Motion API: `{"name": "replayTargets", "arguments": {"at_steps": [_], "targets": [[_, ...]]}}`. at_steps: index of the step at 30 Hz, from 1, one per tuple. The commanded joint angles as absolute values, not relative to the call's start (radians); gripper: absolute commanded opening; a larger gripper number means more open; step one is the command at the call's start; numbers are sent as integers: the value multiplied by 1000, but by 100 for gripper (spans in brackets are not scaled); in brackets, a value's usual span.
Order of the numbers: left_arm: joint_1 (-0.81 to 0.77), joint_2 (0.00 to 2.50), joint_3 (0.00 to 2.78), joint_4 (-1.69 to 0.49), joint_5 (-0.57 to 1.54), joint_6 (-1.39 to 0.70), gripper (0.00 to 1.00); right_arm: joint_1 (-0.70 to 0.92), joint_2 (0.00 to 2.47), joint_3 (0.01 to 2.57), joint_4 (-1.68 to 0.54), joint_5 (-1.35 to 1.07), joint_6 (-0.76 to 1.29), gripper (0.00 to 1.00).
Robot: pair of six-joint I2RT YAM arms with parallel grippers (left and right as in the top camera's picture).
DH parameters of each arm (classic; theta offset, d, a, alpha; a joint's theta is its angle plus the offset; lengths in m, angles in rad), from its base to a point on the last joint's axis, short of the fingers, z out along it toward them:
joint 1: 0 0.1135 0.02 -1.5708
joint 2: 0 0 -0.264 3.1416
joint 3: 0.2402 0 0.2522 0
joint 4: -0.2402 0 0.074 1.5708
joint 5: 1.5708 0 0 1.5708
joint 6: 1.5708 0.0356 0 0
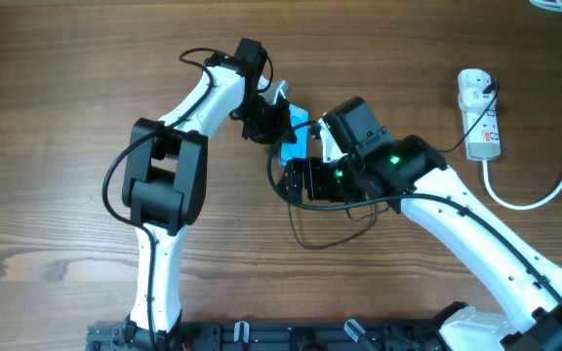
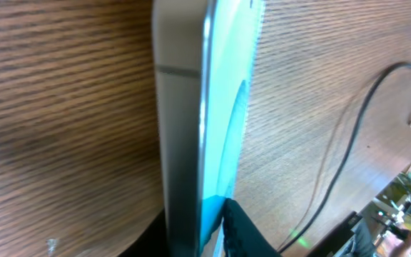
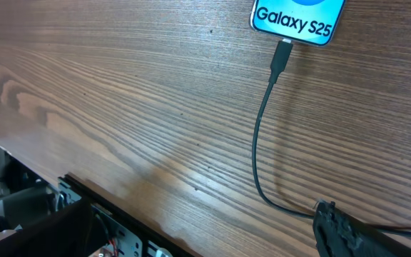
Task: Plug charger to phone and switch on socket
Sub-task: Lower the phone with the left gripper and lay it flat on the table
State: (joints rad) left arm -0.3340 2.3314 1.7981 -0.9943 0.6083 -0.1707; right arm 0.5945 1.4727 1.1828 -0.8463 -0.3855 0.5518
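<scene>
1. From where I stand, a wood-grain bench (image 1: 57,88) carries everything, with both arms reaching in to meet near its middle.
2. The phone (image 1: 298,136) is at that meeting point, its blue screen lit. The left wrist view shows it edge-on between dark fingers, so the left end effector (image 1: 273,122) looks clamped on it.
3. The charger (image 3: 257,143), a thin black cable, loops across the wood, and its plug tip (image 3: 282,56) sits against the phone's bottom edge under the "Galaxy" text. I judge it is plugged in, though how deep it is seated is not visible.
4. The right end effector (image 1: 296,180) hovers just beside the cable's loop. Two dark fingers show, wide apart, so it is open.
5. The socket (image 1: 479,115) lies well apart at the far right, with its white cord (image 1: 544,195) trailing off. Neither arm is near it.
6. The plugging looks about done, and switching on the socket is left.
</scene>
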Motion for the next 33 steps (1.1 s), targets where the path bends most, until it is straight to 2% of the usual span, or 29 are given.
{"name": "replayTargets", "arguments": {"at_steps": [1, 8, 15, 19, 30, 31, 32, 33], "targets": [[-339, 2354, 1797, -1006, 539, -173, 24, 596, 1484, 1176, -850, -402, 553, 100], [-339, 2354, 1797, -1013, 513, -172, 33, 596, 1484, 1176, -859, -402, 553, 100], [-339, 2354, 1797, -1024, 494, -172, 33, 596, 1484, 1176, -877, -402, 554, 100], [-339, 2354, 1797, -1043, 447, -172, 47, 596, 1484, 1176, -886, -402, 561, 99], [-331, 2335, 1797, -1098, 398, -173, 57, 596, 1484, 1176, -917, -367, 562, 100], [-324, 2318, 1798, -1102, 398, -173, 61, 595, 1484, 1176, -919, -363, 563, 99], [-317, 2295, 1798, -1105, 393, -175, 73, 593, 1482, 1177, -921, -358, 562, 100], [-310, 2273, 1798, -1105, 369, -194, 91, 588, 1481, 1179, -924, -356, 559, 100]]}}
